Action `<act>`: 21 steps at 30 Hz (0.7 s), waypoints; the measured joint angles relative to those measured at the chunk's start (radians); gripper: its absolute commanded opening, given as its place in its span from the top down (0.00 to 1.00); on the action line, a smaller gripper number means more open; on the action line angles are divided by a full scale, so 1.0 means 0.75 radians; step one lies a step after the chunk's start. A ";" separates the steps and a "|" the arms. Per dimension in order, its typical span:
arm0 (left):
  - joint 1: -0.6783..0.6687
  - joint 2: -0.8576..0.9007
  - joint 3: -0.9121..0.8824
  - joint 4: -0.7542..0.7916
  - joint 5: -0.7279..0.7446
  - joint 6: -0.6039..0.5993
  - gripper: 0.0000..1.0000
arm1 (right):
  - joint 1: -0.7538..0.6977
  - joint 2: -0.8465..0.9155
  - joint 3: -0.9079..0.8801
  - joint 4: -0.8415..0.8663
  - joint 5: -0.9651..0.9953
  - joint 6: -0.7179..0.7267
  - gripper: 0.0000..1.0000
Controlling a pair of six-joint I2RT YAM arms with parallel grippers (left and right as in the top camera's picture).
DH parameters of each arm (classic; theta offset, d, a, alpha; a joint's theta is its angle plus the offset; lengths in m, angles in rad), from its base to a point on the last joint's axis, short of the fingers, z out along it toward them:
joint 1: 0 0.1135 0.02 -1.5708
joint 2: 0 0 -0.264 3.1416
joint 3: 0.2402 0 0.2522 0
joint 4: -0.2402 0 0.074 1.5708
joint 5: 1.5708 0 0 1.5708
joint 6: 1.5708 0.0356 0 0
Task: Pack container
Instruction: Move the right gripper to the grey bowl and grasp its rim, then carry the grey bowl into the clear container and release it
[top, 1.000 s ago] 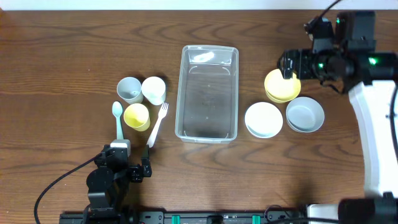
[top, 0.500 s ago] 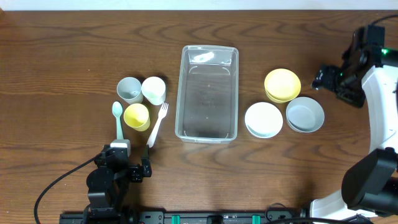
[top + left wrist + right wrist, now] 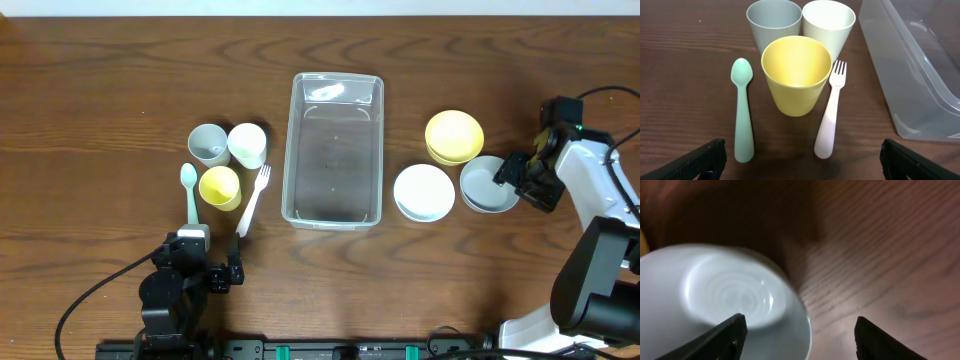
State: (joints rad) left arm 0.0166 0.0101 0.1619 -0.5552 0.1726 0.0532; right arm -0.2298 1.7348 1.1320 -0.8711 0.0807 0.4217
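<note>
The clear plastic container (image 3: 333, 150) stands empty at the table's middle; its corner shows in the left wrist view (image 3: 912, 65). My right gripper (image 3: 518, 182) is open, its fingers straddling the right rim of the pale blue-grey bowl (image 3: 487, 184), seen close up in the right wrist view (image 3: 725, 305). A yellow bowl (image 3: 453, 135) and a white bowl (image 3: 423, 192) sit beside it. My left gripper (image 3: 208, 272) is open and empty near the front edge, in front of a yellow cup (image 3: 796, 74), grey cup (image 3: 774, 20), white cup (image 3: 829, 22), green spoon (image 3: 742, 110) and pink fork (image 3: 831, 117).
The cups and cutlery cluster left of the container (image 3: 225, 165). The bowls cluster on its right. Cables run along the front edge by the left arm's base.
My right arm has swung from above the yellow bowl out to the right, then down and in to the blue-grey bowl's right rim. The left arm has not moved.
</note>
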 measured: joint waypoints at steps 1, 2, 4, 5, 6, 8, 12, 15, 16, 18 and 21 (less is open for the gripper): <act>0.000 0.000 0.000 0.000 0.001 0.000 0.02 | 0.000 0.000 -0.021 0.029 0.003 0.011 0.36; 0.000 0.000 0.000 0.000 0.000 0.000 0.02 | 0.000 0.000 -0.048 0.061 0.005 0.022 0.38; 0.000 0.000 0.000 0.000 0.000 0.000 0.02 | 0.000 0.000 -0.095 0.110 0.009 0.052 0.43; 0.000 0.000 0.000 0.000 0.001 0.000 0.02 | 0.000 0.000 -0.119 0.133 0.010 0.065 0.48; 0.000 0.000 0.000 0.000 0.000 0.000 0.02 | 0.000 0.000 -0.139 0.147 0.010 0.076 0.50; 0.000 0.000 0.000 0.000 0.000 0.000 0.02 | 0.000 0.000 -0.162 0.156 0.010 0.096 0.69; 0.000 0.000 0.000 0.000 0.001 0.000 0.02 | 0.000 -0.001 -0.169 0.161 0.007 0.135 0.99; 0.000 0.000 0.000 0.000 0.000 0.000 0.02 | 0.000 -0.034 -0.159 0.163 -0.016 0.146 0.99; 0.000 0.000 0.000 0.000 0.001 0.000 0.02 | 0.000 -0.045 -0.159 0.162 -0.018 0.151 0.99; 0.000 0.000 0.000 0.000 0.001 0.000 0.02 | 0.000 -0.071 -0.159 0.143 -0.012 0.157 0.99; 0.000 0.000 0.001 0.000 0.001 0.000 0.02 | 0.000 -0.158 -0.156 0.084 0.006 0.160 0.99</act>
State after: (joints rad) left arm 0.0166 0.0101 0.1623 -0.5552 0.1730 0.0532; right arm -0.2298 1.6161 1.0149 -0.8082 0.0849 0.5415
